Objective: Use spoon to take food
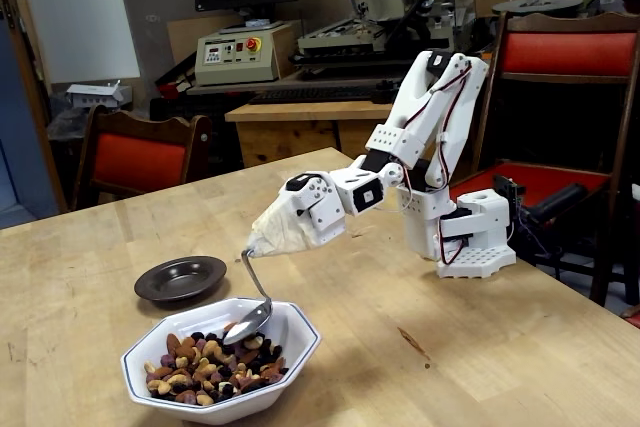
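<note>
The small shiny silver metal spoon [252,315] hung in the lower left of the fixed view, its thin curved handle running down from a beige cloth-wrapped upper end to a bowl that sat just over the mix of brown almonds, pale cashews and dark purple-black pieces [205,367]; whether the spoon's tip touched the food or carried any of it could not be told. That food filled the white octagonal ceramic bowl [290,347] near the bottom edge of the frame. The gripper [262,239] of the white plastic arm [420,117], left of centre, was swathed in beige cloth that tapered to a point where the handle emerged, so the fingers were hidden and their opening could not be seen; the spoon nonetheless stayed fixed to that wrapped end, pointing down and slightly right. Up and to the left of the white bowl, apart from it, lay a small dark round saucer [181,279], bare inside. All rested on a pale wooden table [450,347], with the arm's base standing on its right side. Behind, red-cushioned wooden chairs [135,157] stood at left and right, and a beige control box with a red button [243,53] sat on a bench at the upper left.
</note>
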### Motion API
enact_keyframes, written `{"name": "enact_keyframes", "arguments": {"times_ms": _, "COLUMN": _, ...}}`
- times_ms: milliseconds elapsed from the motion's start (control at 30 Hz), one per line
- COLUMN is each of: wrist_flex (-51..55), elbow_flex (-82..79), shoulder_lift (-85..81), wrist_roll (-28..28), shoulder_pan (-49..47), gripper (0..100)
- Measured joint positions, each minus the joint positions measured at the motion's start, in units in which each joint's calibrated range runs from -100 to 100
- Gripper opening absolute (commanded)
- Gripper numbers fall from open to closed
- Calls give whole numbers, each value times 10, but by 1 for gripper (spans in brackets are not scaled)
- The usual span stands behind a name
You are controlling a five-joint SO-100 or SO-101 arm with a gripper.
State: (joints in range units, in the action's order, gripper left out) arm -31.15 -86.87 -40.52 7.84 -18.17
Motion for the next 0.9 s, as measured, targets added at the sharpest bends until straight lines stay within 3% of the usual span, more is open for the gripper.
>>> {"name": "enact_keyframes", "arguments": {"times_ms": 167, "wrist_flex": -2, "elbow_flex": -4, "shoulder_lift": -5, "wrist_roll": -9, "shoulder_pan": 0, "gripper": 4}}
{"name": "enact_keyframes", "arguments": {"times_ms": 333, "wrist_flex": 2, "elbow_flex": -3, "shoulder_lift": -3, "wrist_roll": -52, "shoulder_pan": 0, "gripper": 4}}
{"name": "enact_keyframes", "arguments": {"times_ms": 533, "wrist_flex": 86, "elbow_flex": 54, "shoulder_lift": 83, "wrist_roll": -105, "shoulder_pan": -29, "gripper": 4}}
{"name": "enact_keyframes", "arguments": {"times_ms": 900, "wrist_flex": 199, "elbow_flex": 218, "shoulder_lift": 211, "wrist_roll": -112, "shoulder_pan": -44, "gripper": 4}}
